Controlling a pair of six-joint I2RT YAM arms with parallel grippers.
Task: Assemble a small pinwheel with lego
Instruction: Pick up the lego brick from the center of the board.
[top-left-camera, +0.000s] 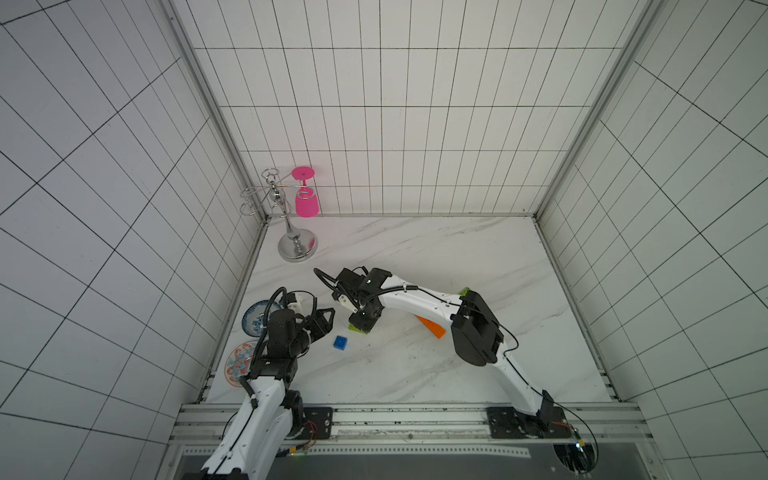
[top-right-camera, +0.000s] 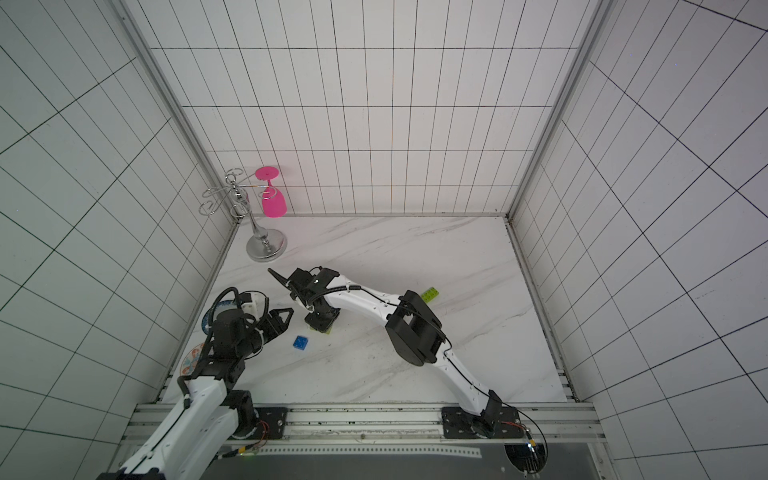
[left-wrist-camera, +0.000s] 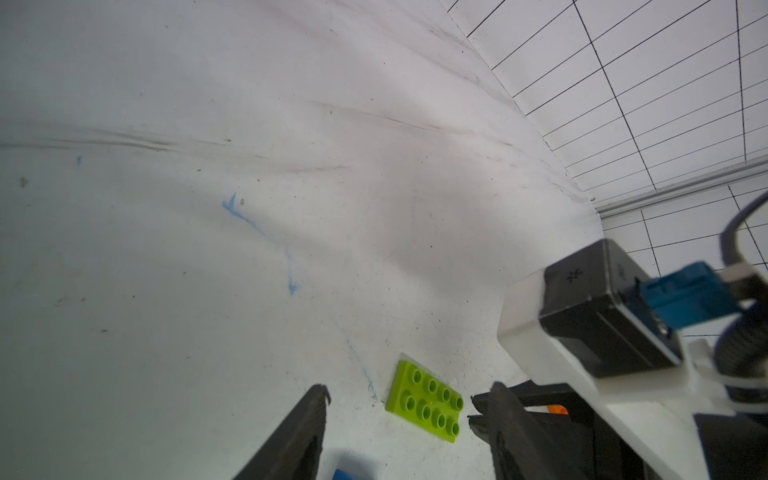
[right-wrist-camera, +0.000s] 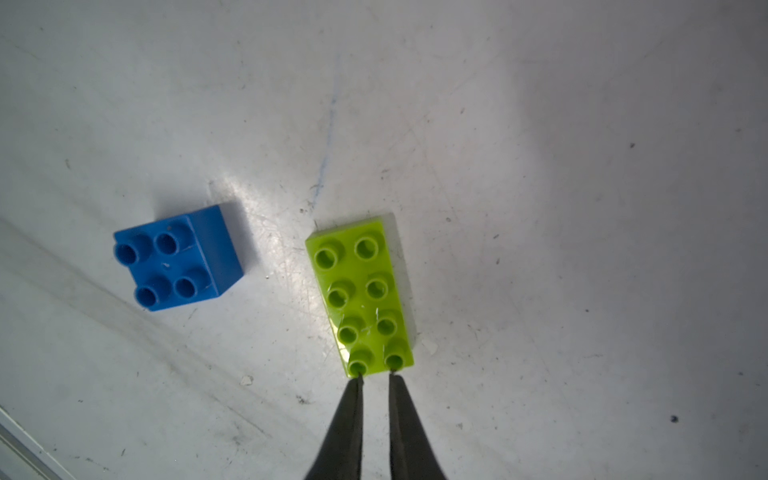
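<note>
No pinwheel is in view; the lego lies apart on the marble table (top-left-camera: 415, 374). A lime-green brick (right-wrist-camera: 360, 297) lies flat, studs up. My right gripper (right-wrist-camera: 376, 375) points down at its near end, fingers almost together, tips on the end studs and nothing between them. In both top views it covers most of that brick (top-left-camera: 354, 328) (top-right-camera: 328, 331). A blue square brick (right-wrist-camera: 178, 257) (top-left-camera: 340, 343) sits beside it. My left gripper (left-wrist-camera: 409, 399) (top-left-camera: 328, 320) hovers open just left of both. An orange brick (top-left-camera: 432, 327) and a second green brick (top-right-camera: 429, 294) lie partly under the right arm.
A chrome glass rack (top-left-camera: 297, 245) with a hanging pink glass (top-left-camera: 306, 203) stands at the back left corner. Two patterned plates (top-left-camera: 255, 318) (top-left-camera: 240, 359) lie along the left wall beside the left arm. Tiled walls close in three sides.
</note>
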